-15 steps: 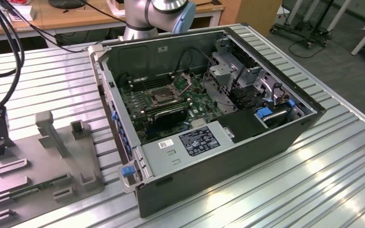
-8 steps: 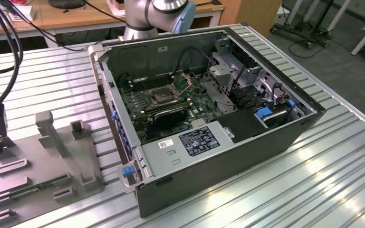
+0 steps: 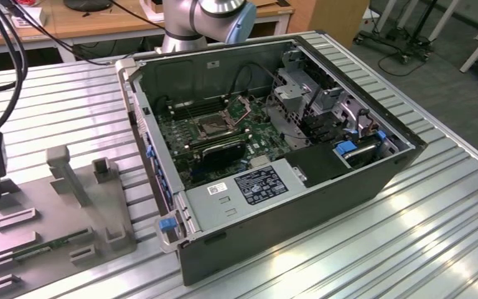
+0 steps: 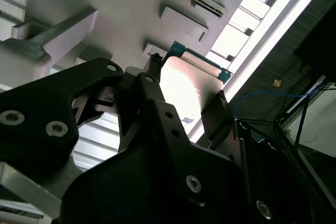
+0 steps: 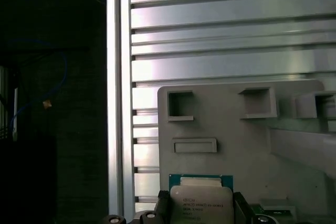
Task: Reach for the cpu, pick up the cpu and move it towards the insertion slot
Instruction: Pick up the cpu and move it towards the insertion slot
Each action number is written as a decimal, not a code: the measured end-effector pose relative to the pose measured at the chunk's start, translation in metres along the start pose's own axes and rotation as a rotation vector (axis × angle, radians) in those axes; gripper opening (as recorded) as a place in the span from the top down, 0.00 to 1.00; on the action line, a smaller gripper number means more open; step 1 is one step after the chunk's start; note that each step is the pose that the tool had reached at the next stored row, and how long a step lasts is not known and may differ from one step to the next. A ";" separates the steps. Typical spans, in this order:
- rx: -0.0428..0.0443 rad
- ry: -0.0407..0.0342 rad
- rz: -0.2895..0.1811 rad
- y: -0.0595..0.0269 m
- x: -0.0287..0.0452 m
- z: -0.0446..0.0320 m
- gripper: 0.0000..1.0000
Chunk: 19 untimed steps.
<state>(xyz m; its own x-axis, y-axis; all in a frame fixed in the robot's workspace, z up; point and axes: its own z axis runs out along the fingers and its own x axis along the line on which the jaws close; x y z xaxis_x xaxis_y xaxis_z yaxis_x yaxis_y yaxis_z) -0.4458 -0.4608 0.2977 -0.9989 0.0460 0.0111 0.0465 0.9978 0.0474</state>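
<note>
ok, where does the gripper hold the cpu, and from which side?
By two opposite side edges, pointing straight down from above. The cpu is thin and is already held between the fingers, metal top up, clear of the grey fixture plate.

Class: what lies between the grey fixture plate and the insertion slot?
In the exterior view: a strip of slatted table, then the computer case's side wall and green circuit board before the insertion slot.
</note>
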 end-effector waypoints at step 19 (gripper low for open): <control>-0.0002 -0.0001 0.000 0.0007 0.0002 -0.0137 0.45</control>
<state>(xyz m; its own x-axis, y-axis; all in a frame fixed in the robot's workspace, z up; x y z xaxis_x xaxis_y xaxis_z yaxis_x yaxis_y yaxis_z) -0.4458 -0.4608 0.3114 -0.9989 0.0461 0.0109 0.0465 0.9978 0.0476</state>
